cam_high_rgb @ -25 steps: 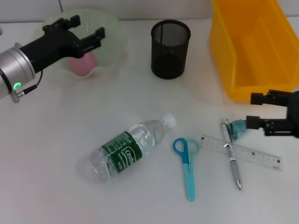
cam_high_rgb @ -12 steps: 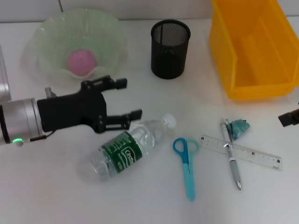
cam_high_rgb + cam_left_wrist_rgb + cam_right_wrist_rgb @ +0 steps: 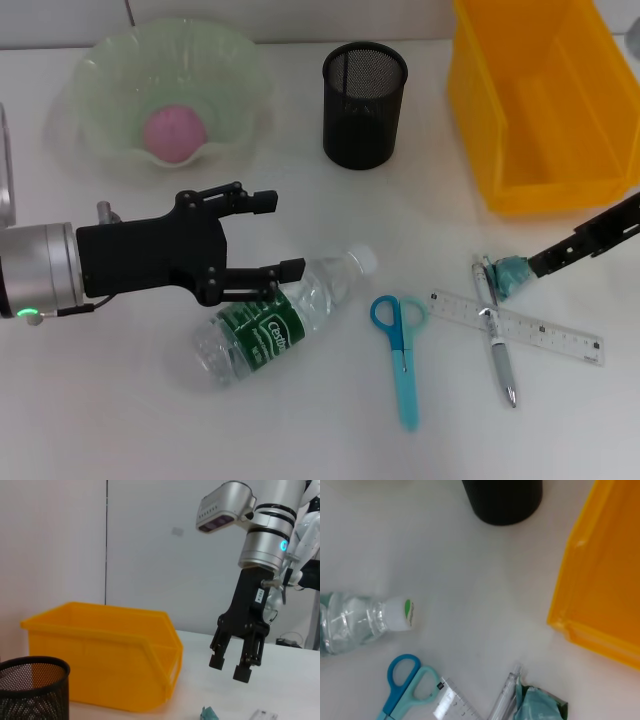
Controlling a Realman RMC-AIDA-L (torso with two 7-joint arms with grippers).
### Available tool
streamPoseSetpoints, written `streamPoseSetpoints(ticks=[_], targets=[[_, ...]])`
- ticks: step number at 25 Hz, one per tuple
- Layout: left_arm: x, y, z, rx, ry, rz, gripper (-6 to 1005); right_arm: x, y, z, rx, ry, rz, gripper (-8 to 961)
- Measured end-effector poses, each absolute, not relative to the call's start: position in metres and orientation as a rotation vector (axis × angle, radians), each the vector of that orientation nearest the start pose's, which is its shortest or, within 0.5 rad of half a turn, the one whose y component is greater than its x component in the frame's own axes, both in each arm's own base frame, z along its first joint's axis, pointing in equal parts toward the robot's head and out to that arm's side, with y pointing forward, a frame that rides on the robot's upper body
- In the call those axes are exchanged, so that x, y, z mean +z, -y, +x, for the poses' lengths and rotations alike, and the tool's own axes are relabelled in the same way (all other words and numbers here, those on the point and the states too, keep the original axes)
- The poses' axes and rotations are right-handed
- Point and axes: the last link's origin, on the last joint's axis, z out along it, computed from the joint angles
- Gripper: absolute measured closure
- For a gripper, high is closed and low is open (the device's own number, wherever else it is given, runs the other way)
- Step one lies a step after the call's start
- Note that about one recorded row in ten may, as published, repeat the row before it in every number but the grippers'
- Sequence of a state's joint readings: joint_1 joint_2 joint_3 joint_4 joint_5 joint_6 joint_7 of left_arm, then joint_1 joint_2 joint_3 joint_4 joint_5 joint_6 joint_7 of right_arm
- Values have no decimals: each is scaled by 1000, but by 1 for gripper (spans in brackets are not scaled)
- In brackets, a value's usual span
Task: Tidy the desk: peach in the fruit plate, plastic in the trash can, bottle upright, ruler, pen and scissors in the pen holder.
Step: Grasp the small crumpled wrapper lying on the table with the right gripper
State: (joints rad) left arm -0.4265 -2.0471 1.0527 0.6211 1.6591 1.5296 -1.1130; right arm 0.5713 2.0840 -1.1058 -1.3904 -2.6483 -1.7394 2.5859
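Beside the black mesh pen holder [image 3: 365, 104], toward the robot and to its left, a clear water bottle [image 3: 280, 318] lies on its side on the white desk [image 3: 330, 210], white cap pointing toward the holder. The left gripper [image 3: 277, 235] hovers over the bottle's upper side, its two black fingers spread apart and holding nothing. Farther left of the holder, a pink peach [image 3: 175, 132] sits inside the pale green fruit plate [image 3: 100, 70]. To the holder's right stands the yellow trash can [image 3: 540, 100]. In front of that bin, a teal scrap of plastic [image 3: 513, 272] lies touching a pen [image 3: 497, 335], which crosses a clear ruler [image 3: 540, 330]. Blue scissors [image 3: 402, 355] lie between bottle and ruler. The right gripper [image 3: 230, 665] hangs above the plastic, fingers wide open, empty.
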Motion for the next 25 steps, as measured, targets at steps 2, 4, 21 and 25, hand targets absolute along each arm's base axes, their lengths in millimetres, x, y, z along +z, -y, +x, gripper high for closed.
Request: streamPoseSetpoints(ticks=[2, 4, 21, 25], targets=[[-22, -305, -257, -777, 283, -2784, 137, 42, -346, 215, -430, -1262, -2445, 122], [-22, -305, -257, -775, 286, -2784, 137, 38, -347, 216, -437, -1262, -2441, 122], [-25, -303, -261, -760, 311, -2783, 137, 4, -358, 223, -517, -1214, -2460, 124], [-25, -303, -261, -759, 312, -2782, 137, 3, -360, 227, -532, -1203, -2443, 127]])
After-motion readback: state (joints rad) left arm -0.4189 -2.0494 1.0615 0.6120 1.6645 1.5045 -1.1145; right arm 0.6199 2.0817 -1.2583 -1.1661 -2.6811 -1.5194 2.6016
